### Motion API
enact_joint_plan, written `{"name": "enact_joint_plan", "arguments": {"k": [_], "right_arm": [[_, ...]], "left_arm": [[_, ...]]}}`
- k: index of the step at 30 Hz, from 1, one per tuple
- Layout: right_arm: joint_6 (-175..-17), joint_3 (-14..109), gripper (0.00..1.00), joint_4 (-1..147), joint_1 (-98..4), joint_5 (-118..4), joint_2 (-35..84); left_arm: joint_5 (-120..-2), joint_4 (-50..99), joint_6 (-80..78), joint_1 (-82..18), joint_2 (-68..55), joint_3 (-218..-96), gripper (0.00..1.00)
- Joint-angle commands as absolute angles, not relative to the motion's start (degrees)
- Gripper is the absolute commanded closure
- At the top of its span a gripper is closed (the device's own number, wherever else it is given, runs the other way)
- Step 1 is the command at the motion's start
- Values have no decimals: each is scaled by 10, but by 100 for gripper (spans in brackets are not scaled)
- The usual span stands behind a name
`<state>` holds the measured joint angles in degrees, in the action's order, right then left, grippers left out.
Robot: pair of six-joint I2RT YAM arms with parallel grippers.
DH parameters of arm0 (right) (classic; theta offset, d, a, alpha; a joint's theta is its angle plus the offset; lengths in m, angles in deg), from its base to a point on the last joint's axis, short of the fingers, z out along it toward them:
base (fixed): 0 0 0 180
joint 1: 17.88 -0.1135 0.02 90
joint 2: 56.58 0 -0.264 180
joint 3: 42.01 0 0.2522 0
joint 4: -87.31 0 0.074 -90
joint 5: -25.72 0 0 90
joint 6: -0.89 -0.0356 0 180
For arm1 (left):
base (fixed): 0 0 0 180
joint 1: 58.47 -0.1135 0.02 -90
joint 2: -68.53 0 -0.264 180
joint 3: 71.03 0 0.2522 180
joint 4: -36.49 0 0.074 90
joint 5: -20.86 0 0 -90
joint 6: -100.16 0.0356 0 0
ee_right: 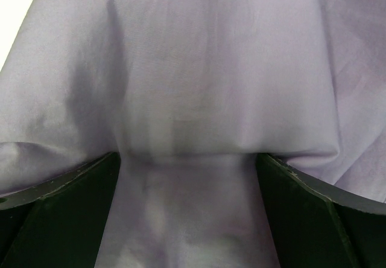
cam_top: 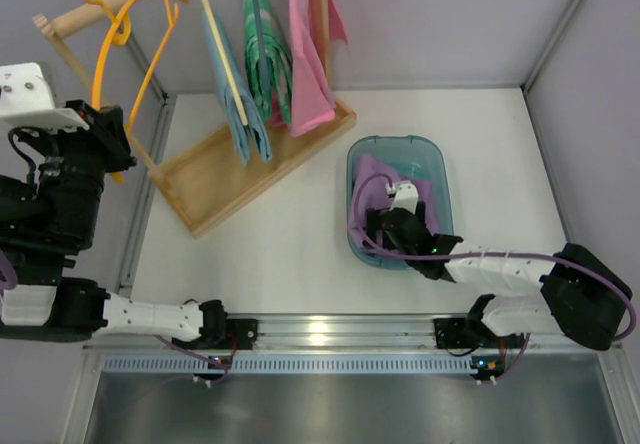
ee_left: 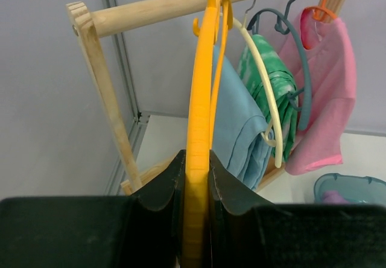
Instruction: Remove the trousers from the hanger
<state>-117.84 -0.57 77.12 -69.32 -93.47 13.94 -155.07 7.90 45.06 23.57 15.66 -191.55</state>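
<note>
in the blue bin (cam_top: pixel 443 179) the trousers (cam_top: pixel 370 179) lie limp, light and floppy. right gripper (ee_right: pixel 190 207) is spread wide over them, so i'd pinch a fold. left gripper (ee_left: pixel 196 177) is clamped on the bare hanger (ee_left: pixel 202 87).

Upper left of my overhead view, I see a wooden clothes rail (cam_top: pixel 58 17) standing over a wooden tray base (cam_top: pixel 215 179). A light blue garment (cam_top: pixel 238 99), a green garment (cam_top: pixel 265 59) and a pink garment (cam_top: pixel 310 79) hang side by side. Right of centre, a clear teal bin (cam_top: pixel 396 141) sits on the white table (cam_top: pixel 290 254).
</note>
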Motion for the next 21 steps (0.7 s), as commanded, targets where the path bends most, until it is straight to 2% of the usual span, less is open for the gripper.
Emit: {"name": "enact_joint_plan", "arguments": {"k": [1,9,19,21], "right_arm": [[-1186,21,2,794,-688,-910,156],[-1186,36,3,811,-688,-879,194],[-1190,18,3,834,-688,-875,184],[-1187,18,3,835,-688,-875,183]], "left_arm": [[-1692,84,466,211,146,-1887,100],[-1689,93,390,202,194,-1808,100],[-1639,175,380,198,115,-1765,100],[-1615,222,391,163,88,-1759,100]]}}
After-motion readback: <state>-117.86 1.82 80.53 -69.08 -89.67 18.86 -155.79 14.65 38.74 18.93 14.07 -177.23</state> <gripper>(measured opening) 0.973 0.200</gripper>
